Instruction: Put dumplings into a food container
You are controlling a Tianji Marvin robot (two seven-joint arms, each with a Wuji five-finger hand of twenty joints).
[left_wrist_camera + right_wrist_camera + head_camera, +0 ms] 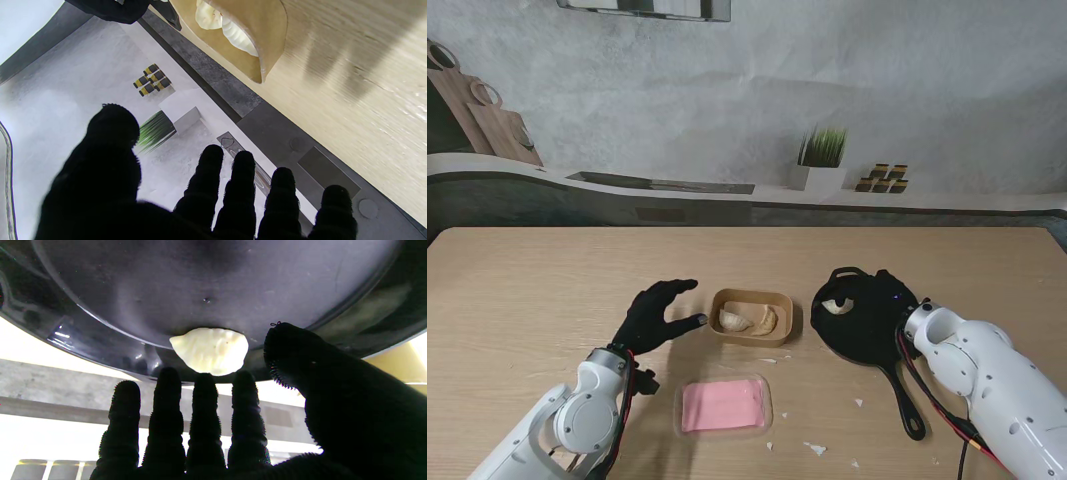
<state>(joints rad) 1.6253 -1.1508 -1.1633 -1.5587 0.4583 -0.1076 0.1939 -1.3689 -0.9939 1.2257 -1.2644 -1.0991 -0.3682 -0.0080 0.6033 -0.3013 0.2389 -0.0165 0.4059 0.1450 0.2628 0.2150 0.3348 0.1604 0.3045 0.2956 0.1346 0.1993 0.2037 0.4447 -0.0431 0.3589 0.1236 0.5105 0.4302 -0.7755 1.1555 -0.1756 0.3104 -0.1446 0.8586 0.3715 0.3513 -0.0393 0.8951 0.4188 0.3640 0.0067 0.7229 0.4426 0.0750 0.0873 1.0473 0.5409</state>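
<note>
A brown paper container [752, 299] sits mid-table with two pale dumplings [734, 321] inside; the left wrist view shows it [267, 40] with the dumplings [233, 33] close by. My gloved left hand [659, 312] hovers just left of the container, fingers [213, 173] spread and holding nothing. To the right lies a black pan [867, 345] with one dumpling [834, 305] at its far-left rim. My right hand [875, 298] hovers over the pan. In the right wrist view its fingers [203, 413] are apart, just short of that dumpling [210, 350] on the pan [217, 283].
A clear lid over something pink [723, 405] lies nearer to me than the container. The pan's handle [905, 400] points toward me on the right. Small white scraps [815, 448] dot the table near the lid. A potted plant [819, 158] stands on the back ledge.
</note>
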